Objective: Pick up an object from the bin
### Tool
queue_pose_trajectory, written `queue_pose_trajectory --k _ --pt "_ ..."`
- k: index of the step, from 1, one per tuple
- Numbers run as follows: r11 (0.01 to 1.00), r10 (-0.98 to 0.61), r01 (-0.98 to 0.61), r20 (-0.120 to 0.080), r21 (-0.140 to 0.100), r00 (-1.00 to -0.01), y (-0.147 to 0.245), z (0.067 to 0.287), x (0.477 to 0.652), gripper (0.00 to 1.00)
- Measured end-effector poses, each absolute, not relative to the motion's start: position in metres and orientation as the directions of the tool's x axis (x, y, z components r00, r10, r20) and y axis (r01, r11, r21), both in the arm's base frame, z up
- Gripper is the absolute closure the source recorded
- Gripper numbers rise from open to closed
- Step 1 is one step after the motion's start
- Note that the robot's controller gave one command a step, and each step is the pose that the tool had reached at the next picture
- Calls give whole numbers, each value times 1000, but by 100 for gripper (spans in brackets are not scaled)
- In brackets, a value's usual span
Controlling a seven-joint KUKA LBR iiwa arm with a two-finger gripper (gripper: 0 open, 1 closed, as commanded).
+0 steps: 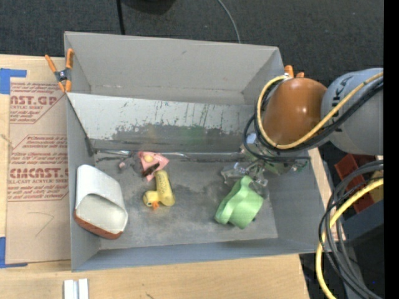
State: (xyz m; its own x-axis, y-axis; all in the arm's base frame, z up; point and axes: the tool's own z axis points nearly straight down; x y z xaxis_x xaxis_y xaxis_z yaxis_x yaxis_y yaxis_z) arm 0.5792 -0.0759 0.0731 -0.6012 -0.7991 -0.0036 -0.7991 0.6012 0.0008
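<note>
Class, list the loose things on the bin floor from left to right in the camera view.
White thing with red-brown base → yellow toy → green lump. Pink piece, level with the yellow toy, is left unranked.

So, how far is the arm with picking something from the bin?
Done: the end effector is down in the bin, at the upper edge of the green plastic object on the right. In hand: nothing looks lifted; the green plastic object lies on the floor. Left: the grasp and the lift. The yellow toy and pink toy lie apart, untouched.
</note>
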Motion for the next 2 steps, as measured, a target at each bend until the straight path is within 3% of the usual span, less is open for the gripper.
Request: queue_pose_trajectory --k 2 --pt "602 -799 -799 -6 -3 -602 -76 104 580 100"
